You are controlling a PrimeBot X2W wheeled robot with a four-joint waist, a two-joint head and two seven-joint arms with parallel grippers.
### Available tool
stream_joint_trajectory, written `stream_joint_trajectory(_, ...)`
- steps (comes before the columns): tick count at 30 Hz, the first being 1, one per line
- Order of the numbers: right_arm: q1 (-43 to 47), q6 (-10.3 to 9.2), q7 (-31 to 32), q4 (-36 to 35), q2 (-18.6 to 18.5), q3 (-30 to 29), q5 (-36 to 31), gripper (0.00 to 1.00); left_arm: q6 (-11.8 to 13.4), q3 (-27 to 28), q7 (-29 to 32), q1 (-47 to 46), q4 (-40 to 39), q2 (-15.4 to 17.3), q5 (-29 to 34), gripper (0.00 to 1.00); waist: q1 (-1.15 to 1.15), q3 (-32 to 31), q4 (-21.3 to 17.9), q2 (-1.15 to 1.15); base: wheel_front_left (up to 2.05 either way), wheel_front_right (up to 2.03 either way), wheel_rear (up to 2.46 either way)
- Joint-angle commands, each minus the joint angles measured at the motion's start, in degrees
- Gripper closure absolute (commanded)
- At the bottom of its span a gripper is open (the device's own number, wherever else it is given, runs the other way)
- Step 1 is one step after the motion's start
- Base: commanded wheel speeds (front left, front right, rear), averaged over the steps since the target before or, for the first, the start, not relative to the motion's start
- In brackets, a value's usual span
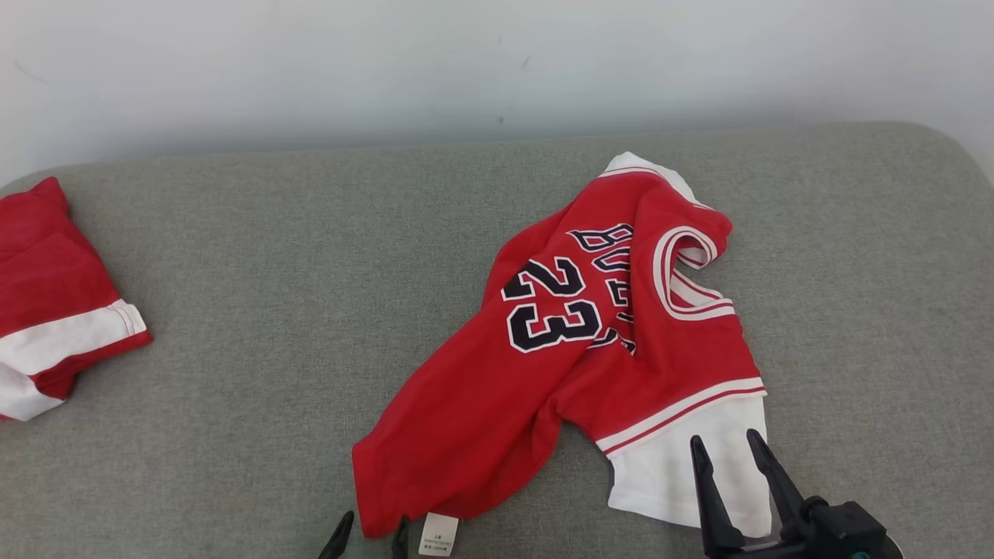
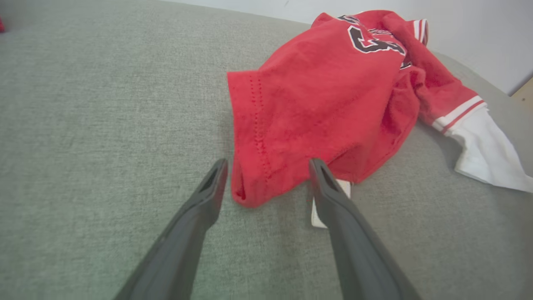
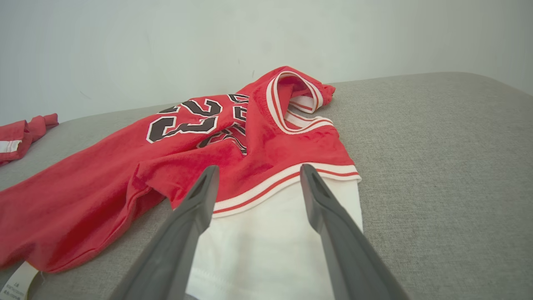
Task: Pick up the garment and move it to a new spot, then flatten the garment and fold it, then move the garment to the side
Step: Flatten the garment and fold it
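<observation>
you have a wide bare stretch of the grey padded surface [image 1: 256, 310] between the red jersey [image 1: 621, 326] and the second red garment [image 1: 54, 303] at the far left edge; a hand can pass there freely. right of the jersey the padding is bare too, out to its rounded corner. the pale wall [image 1: 497, 62] closes off the far side, near the jersey's far end. your left hand [image 1: 373, 520], fingers spread, straddles the jersey's near red corner, with the white label [image 1: 439, 534] just beside it. your right hand [image 1: 724, 437], fingers apart, stands over the white sleeve [image 1: 668, 473].
</observation>
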Motion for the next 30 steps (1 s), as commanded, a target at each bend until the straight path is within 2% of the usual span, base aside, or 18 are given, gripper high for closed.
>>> stream_joint_trajectory(1, -0.61, -0.13, -0.01, 0.01, 0.18, 0.13, -0.13, 0.0, 0.07, 0.23, -0.19, -1.3, 0.85, 0.05, -0.71, 0.0, 0.0, 0.08, -0.14, 0.0, 0.0, 0.0, 0.0)
stream_joint_trajectory(4, -0.82, -0.13, -0.01, -0.38, 0.2, 0.17, -0.43, 0.0, -0.32, -0.19, -0.19, -2.97, 2.38, 0.04, -1.08, 0.0, 0.0, 0.23, -0.3, 0.0, 0.0, 0.0, 0.0)
stream_joint_trajectory(5, -0.85, -0.13, -0.01, -0.46, 0.21, 0.14, -0.48, 0.0, -0.34, -0.21, -0.19, -3.7, 2.18, 0.04, -0.84, 0.55, 0.0, 0.31, -0.31, 0.0, 0.0, 0.0, 0.0)
stream_joint_trajectory(6, -0.94, -0.13, -0.01, -0.54, 0.22, 0.15, -0.56, 0.0, -0.56, -0.09, -0.19, -4.32, 2.11, 0.06, -0.69, 0.75, 0.0, 0.36, -0.32, 0.0, 0.0, 0.0, 0.0)
stream_joint_trajectory(7, -1.01, -0.13, -0.01, -0.58, 0.22, 0.21, -0.64, 0.0, -0.76, 0.05, -0.19, -4.9, 1.8, 0.06, -0.64, 1.0, 0.0, 0.4, -0.32, 0.0, 0.0, 0.0, 0.0)
stream_joint_trajectory(12, -1.43, -0.13, -0.01, -0.53, 0.23, 0.67, -0.73, 0.0, -1.32, 0.79, -0.19, -8.02, 1.55, 0.21, 1.4, 1.0, 0.0, 0.66, -0.56, 0.0, 0.0, 0.0, 0.0)
stream_joint_trajectory(18, -2.52, -0.13, -0.01, -0.24, 0.06, 1.06, -0.87, 0.0, -1.89, 1.79, -0.19, -12.92, 2.59, 2.4, 1.7, 1.0, 0.0, 1.34, -1.84, 0.0, 0.0, 0.0, 0.0)
stream_joint_trajectory(28, -4.11, -0.13, -0.02, 1.4, -0.48, 1.69, -0.84, 0.0, -1.77, -0.82, -0.19, -19.98, 11.83, 7.36, -3.7, 1.0, 0.0, 0.99, -4.47, 0.0, 0.0, 0.0, 0.0)
stream_joint_trajectory(29, -3.96, -0.13, -0.01, 1.45, -0.47, 1.74, -0.83, 0.0, -1.77, -0.91, -0.19, -20.21, 12.32, 7.56, -4.2, 0.9, 0.0, 0.8, -4.53, 0.0, 0.0, 0.0, 0.0)
stream_joint_trajectory(30, -3.72, -0.13, -0.02, 1.47, -0.44, 1.68, -0.83, 0.0, -1.77, -0.83, -0.19, -20.29, 12.52, 7.7, -4.43, 0.56, 0.0, 0.65, -4.53, 0.0, 0.0, 0.0, 0.0)
